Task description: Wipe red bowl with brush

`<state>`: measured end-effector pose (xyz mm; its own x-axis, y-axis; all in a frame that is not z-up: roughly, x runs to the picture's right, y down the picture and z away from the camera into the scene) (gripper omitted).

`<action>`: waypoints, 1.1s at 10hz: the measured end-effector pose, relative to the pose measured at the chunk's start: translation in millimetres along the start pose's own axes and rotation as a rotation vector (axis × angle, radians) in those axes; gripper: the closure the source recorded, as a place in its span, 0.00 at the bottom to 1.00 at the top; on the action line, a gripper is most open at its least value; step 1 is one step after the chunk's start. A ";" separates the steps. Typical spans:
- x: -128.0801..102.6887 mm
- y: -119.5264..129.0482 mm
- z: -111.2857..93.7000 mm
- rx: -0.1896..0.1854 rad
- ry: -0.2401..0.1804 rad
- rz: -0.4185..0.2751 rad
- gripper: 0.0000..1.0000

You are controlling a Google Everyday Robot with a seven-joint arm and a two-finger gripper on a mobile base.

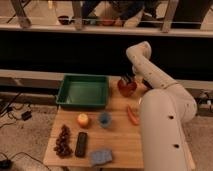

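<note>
The red bowl [126, 89] sits on the wooden table just right of the green tray. My gripper [130, 79] hangs over the bowl's far rim, at the end of the white arm that arches down from above. It is shut on the brush [128, 81], a small dark shape that dips into the bowl's top. The bowl's far edge is partly hidden by the brush and the gripper.
The green tray [66, 93] is on the table's back left. In front lie an orange fruit [83, 120], a blue cup [104, 119], a dark clustered thing [62, 140], a black slab [81, 144], a blue sponge [101, 156] and an orange-red stick [132, 116]. My arm's bulk [162, 125] covers the right side.
</note>
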<state>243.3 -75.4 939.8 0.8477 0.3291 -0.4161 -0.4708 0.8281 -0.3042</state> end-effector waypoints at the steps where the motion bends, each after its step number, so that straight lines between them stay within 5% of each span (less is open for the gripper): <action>1: -6.1 2.9 -2.6 -0.001 -0.005 -0.010 1.00; 7: -24.4 31.1 -16.5 -0.013 -0.073 -0.067 1.00; 11: -1.7 47.0 -18.7 -0.027 -0.078 -0.074 1.00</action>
<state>215.2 -45.5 910.2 0.8965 0.3027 -0.3235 -0.4115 0.8395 -0.3548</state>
